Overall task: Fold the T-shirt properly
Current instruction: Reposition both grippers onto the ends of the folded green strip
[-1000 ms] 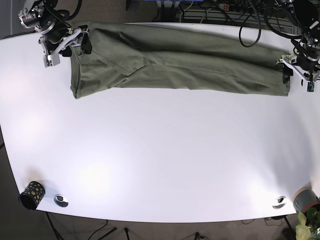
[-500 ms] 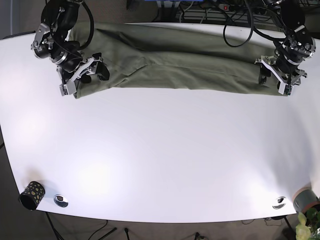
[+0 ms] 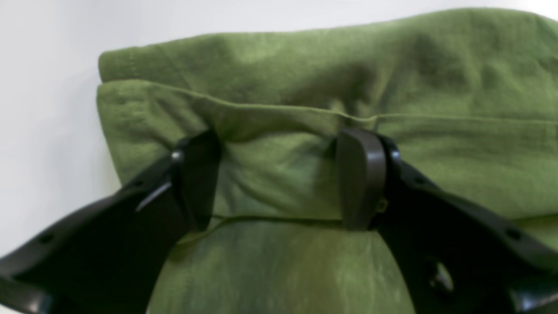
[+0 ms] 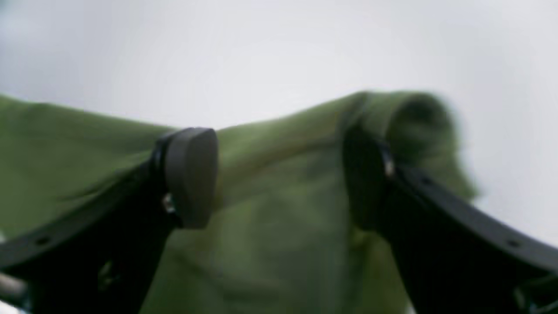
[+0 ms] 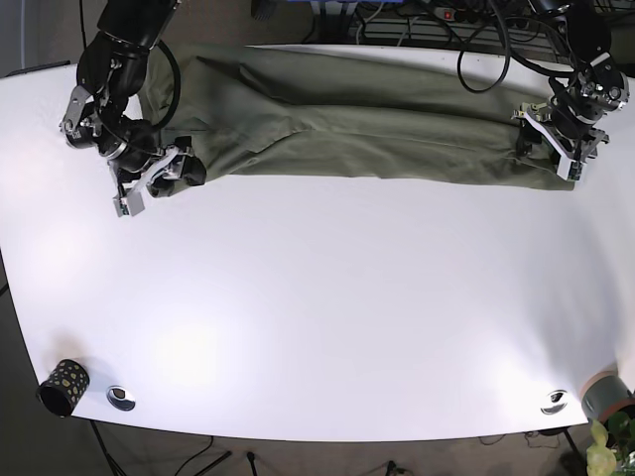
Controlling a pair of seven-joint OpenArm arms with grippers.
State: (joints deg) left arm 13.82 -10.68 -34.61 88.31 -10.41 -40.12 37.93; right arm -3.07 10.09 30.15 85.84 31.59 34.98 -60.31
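Note:
The olive-green T-shirt (image 5: 377,119) lies folded into a long band along the table's far side. My right gripper (image 5: 164,177) is at the band's near left corner. In the right wrist view, the right gripper (image 4: 279,179) is open with its fingers (image 4: 192,174) on either side of a raised fold of shirt (image 4: 270,253). My left gripper (image 5: 556,149) is at the band's right end. In the left wrist view, the left gripper (image 3: 274,179) is open with both fingers on the same side of the shirt's (image 3: 305,65) hemmed edge.
The white table (image 5: 327,297) stretches toward the front. A black patterned cup (image 5: 63,387) and a metal disc (image 5: 121,398) sit at the front left. Another disc (image 5: 554,402) and a grey plant pot (image 5: 605,397) sit at the front right. Cables (image 5: 446,20) run behind the table.
My right gripper has come down from the shirt's far left corner to its near left corner. My left gripper has moved in onto the shirt's right end. The shirt has barely shifted.

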